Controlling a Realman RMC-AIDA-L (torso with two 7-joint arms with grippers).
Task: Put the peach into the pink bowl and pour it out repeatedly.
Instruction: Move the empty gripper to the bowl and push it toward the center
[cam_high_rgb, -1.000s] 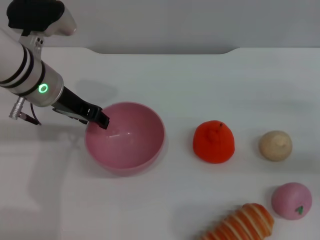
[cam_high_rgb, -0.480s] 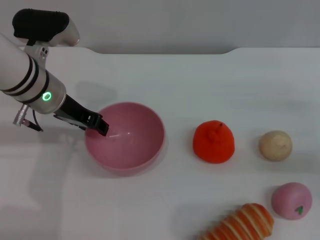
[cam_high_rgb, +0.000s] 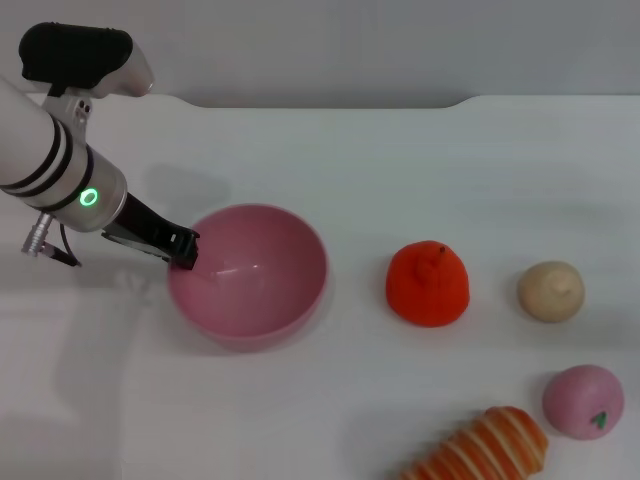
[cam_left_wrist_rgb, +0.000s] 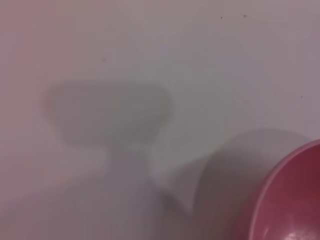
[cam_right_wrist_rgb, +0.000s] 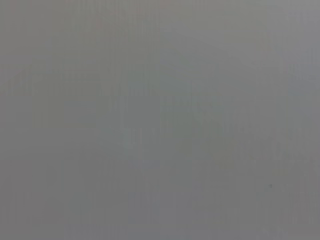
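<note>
The left gripper (cam_high_rgb: 183, 251) is at the left rim of the pink bowl (cam_high_rgb: 250, 275), and its dark tip touches or overlaps the rim. From the head view I cannot tell if it is clenched on the rim or released, because only one dark end shows and the arm covers the rest. The bowl stands upright on the white desk (cam_high_rgb: 330, 150) and its inside looks empty.

The peach (cam_high_rgb: 584, 401) lies on the desk near the right front corner, well apart from the bowl. A small green mark is visible on its front. Just beside it on the left is a striped orange-and-cream bread piece (cam_high_rgb: 485, 449), which is cut off by the lower edge of the head view. A beige round ball (cam_high_rgb: 551, 291) lies behind the peach, and an orange-red fruit (cam_high_rgb: 428, 283) sits between that ball and the bowl, touching neither.

The left wrist view shows only a curved part of the pink bowl (cam_left_wrist_rgb: 287, 200) in one corner, the pale desk surface (cam_left_wrist_rgb: 200, 60) and a soft shadow on it; the gripper itself is not visible there. The right wrist view is one flat grey field in which I can make out nothing. The right arm does not appear in the head view.
</note>
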